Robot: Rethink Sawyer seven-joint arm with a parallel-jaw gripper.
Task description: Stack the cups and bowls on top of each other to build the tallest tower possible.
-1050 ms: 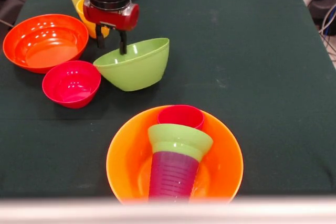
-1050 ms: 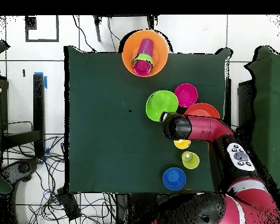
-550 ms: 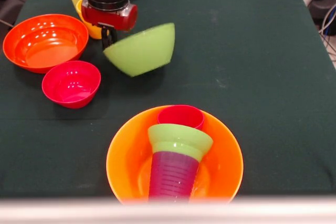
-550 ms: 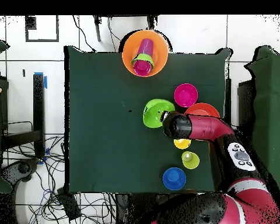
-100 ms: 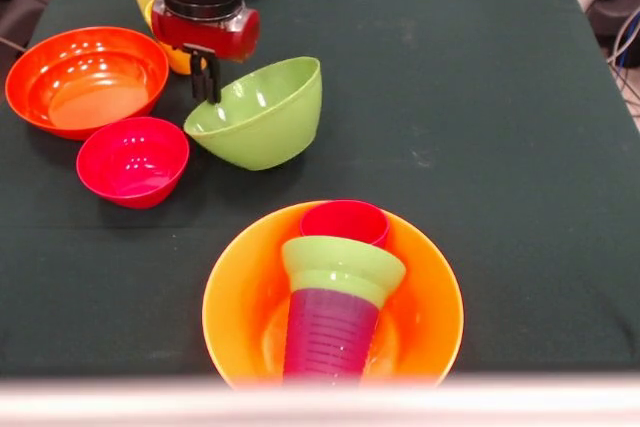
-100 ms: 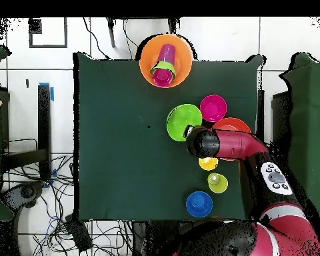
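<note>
The large green bowl (image 5: 260, 112) sits tilted, mouth up, on the green counter (image 5: 480, 97), its far rim pinched by the pincer (image 5: 205, 77), whose fingers straddle that rim. The small red-pink bowl (image 5: 132, 160) lies just beside it, with the wide orange-red bowl (image 5: 85, 79) behind that. Nearer the camera, well apart, stands the tower (image 5: 335, 297): purple cup, small green bowl and red-pink cup inside the large yellow-orange bowl (image 5: 240, 307). In the overhead view, the small blue bowl (image 6: 199, 203) rests alone.
</note>
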